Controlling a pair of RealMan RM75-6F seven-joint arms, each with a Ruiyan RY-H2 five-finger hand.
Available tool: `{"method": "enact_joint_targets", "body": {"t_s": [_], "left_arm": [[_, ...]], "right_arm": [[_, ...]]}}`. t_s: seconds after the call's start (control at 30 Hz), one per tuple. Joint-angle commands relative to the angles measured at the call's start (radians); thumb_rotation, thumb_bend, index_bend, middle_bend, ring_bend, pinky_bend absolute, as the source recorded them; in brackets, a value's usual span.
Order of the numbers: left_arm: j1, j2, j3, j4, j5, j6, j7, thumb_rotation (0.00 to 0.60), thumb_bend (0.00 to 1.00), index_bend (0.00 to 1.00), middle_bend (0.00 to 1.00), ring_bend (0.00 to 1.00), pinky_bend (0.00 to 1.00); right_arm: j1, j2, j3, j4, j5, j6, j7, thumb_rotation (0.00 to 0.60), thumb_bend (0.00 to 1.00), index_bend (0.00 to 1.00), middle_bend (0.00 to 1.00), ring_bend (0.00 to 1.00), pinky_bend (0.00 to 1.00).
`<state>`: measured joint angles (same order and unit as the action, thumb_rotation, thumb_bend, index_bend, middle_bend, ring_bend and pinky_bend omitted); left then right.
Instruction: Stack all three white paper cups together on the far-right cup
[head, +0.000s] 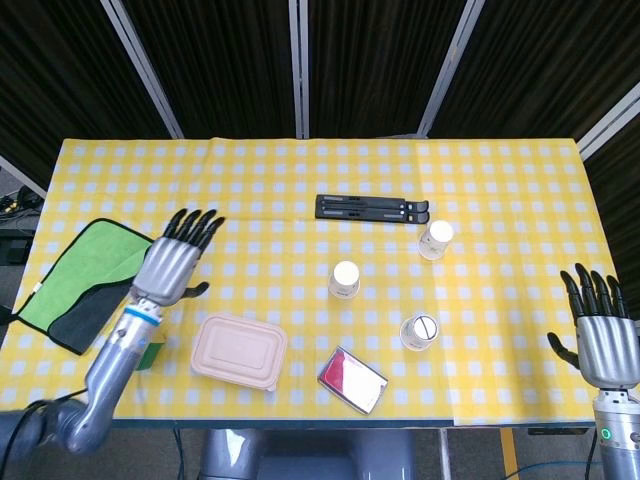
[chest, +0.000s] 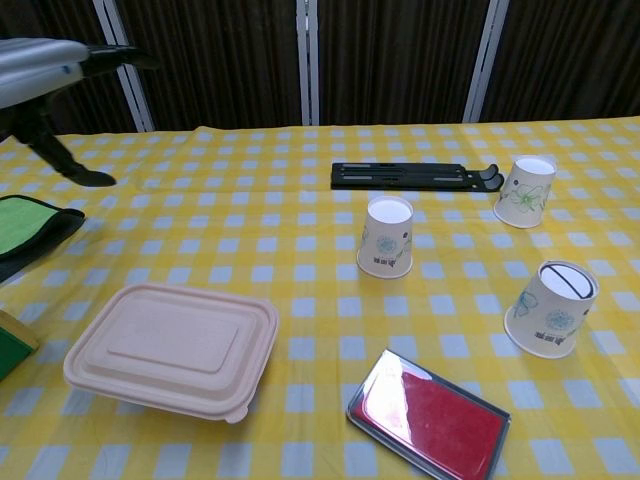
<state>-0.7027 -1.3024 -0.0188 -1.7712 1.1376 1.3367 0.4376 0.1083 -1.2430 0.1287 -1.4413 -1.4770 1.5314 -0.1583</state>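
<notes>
- the table (head: 500, 180), under its yellow checked cloth, is carrying everything you are working with.
- the green cloth (head: 85, 275) is lying at the table's left edge, and your left hand (head: 172, 262) is hovering just beside it with fingers spread, gripping nothing.
- your right hand (head: 598, 335) is hanging off the table's right front corner, fingers apart and holding nothing.
- the beige lidded box (chest: 170, 348) is sitting near the front, with the red-topped tin (chest: 430, 418) to its right.
- the black stand (chest: 415, 176) is lying flat toward the back.
- the three white paper cups are standing upside down and well apart: middle cup (chest: 386, 236), front cup (chest: 551, 307), far-right cup (chest: 526, 190) just beside the stand's end.
</notes>
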Motion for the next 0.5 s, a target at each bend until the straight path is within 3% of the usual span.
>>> {"method": "enact_joint_targets", "body": {"t_s": [0.03, 0.23, 0.5], "left_arm": [[0.149, 0.07, 0.099, -0.014, 0.128, 0.148, -0.083, 0.6, 0.18, 0.0, 0.0, 0.0, 0.0], [0.267, 0.11, 0.156, -0.003, 0.189, 0.227, -0.176, 0.6, 0.18, 0.0, 0.0, 0.0, 0.0], [0.365, 0.133, 0.164, 0.032, 0.246, 0.305, -0.263, 0.6, 0.18, 0.0, 0.0, 0.0, 0.0]], "right_arm": [[0.009, -0.009, 0.004, -0.008, -0.006, -0.003, -0.006, 0.6, 0.11, 0.07, 0.0, 0.0, 0.0], [0.054, -0.022, 0.006, -0.069, -0.035, -0.041, -0.041, 0.6, 0.1, 0.1, 0.0, 0.0, 0.0], [0.198, -0.055, 0.036, -0.246, -0.075, -0.196, -0.226, 0.6, 0.11, 0.2, 0.0, 0.0, 0.03]]}}
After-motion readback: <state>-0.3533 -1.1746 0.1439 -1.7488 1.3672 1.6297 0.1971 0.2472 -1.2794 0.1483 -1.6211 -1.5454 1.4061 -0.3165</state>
